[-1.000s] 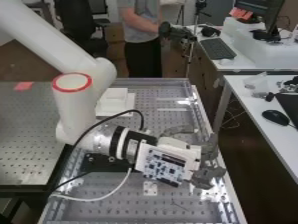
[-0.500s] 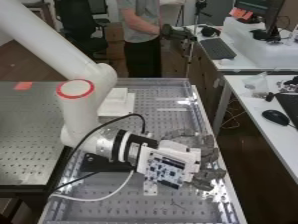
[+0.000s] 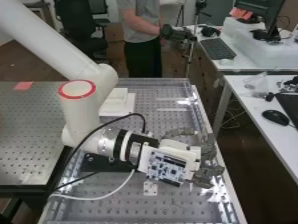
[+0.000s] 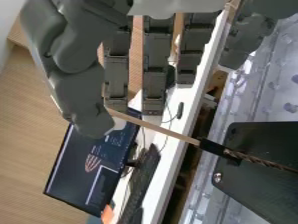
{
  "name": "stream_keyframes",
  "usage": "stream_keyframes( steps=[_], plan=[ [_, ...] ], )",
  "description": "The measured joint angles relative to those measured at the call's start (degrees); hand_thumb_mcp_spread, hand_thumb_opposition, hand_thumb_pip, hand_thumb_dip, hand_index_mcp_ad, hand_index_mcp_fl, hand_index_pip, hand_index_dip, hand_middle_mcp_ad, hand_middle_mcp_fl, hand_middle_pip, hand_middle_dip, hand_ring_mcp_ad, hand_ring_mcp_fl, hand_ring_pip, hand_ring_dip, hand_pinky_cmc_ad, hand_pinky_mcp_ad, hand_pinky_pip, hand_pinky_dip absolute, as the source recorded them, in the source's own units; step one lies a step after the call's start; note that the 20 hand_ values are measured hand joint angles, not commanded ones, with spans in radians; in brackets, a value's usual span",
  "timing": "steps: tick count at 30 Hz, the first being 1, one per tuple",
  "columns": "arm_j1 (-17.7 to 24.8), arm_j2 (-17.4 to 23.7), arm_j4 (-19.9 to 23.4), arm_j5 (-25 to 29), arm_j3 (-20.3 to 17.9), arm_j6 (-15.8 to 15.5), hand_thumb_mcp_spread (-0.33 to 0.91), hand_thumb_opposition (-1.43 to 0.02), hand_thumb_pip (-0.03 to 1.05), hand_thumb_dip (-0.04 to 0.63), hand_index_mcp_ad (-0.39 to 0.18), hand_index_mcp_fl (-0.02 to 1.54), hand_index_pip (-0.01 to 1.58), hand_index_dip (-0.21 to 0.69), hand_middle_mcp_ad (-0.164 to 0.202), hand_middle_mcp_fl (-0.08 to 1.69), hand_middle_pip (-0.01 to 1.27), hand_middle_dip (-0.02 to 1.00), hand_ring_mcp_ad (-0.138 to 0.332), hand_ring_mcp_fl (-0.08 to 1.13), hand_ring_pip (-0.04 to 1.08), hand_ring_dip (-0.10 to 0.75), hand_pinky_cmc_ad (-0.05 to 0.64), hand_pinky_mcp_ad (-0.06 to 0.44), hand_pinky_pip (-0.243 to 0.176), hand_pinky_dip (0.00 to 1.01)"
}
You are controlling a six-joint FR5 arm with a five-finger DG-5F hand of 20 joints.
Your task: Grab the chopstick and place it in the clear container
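Note:
The hand (image 3: pixel 207 150) is over the right side of the perforated bench (image 3: pixel 120 204) in the high view, level with the bench's middle. In the wrist view, the hand (image 4: pixel 78 95) has its thumb tip against a fingertip, pinching the pale wooden end of the chopstick (image 4: pixel 156 128). From that pinch the stick slants away past a black band to a dark, twisted-looking part, which passes in front of a black plate (image 4: pixel 263 150). The other fingers hang beside the thumb, fairly straight. I cannot make out a separate clear container.
White blocks (image 3: pixel 116 104) stand toward the bench's far left. A black cable (image 3: pixel 117 120) and a white cable (image 3: pixel 100 199) loop beside the wrist. A desk with a mouse (image 3: pixel 275 117) lies right of the bench, across a gap.
The arm's ringed joint has shifted right and slightly toward the bench's near end. The hand has moved slightly right, and its finger pose differs a little.

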Motion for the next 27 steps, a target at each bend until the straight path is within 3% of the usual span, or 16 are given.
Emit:
stream_keyframes(
  steps=[12, 17, 27],
  plan=[
    [-0.25, -0.22, -0.14, 1.1, 0.29, -0.43, 0.53, -0.79, 0.57, 0.319, -0.218, 0.51, 0.84, 0.171, -0.035, 0.72, 0.18, 0.72, 0.056, 0.25, 0.1, 0.459, 0.347, 0.258, -0.075, 0.15],
    [-0.63, -0.19, -0.15, 1.39, 0.41, -0.94, 0.54, -0.79, 0.52, 0.316, -0.253, 0.54, 0.82, 0.171, -0.037, 0.75, 0.18, 0.72, 0.059, 0.26, 0.1, 0.463, 0.347, 0.262, -0.075, 0.15],
    [-0.66, 0.0, -0.3, 1.66, 0.59, -1.12, 0.57, -0.8, 0.51, 0.316, -0.253, 0.58, 0.79, 0.171, -0.035, 0.77, 0.18, 0.72, 0.058, 0.29, 0.1, 0.466, 0.346, 0.262, -0.061, 0.15]
  ],
)
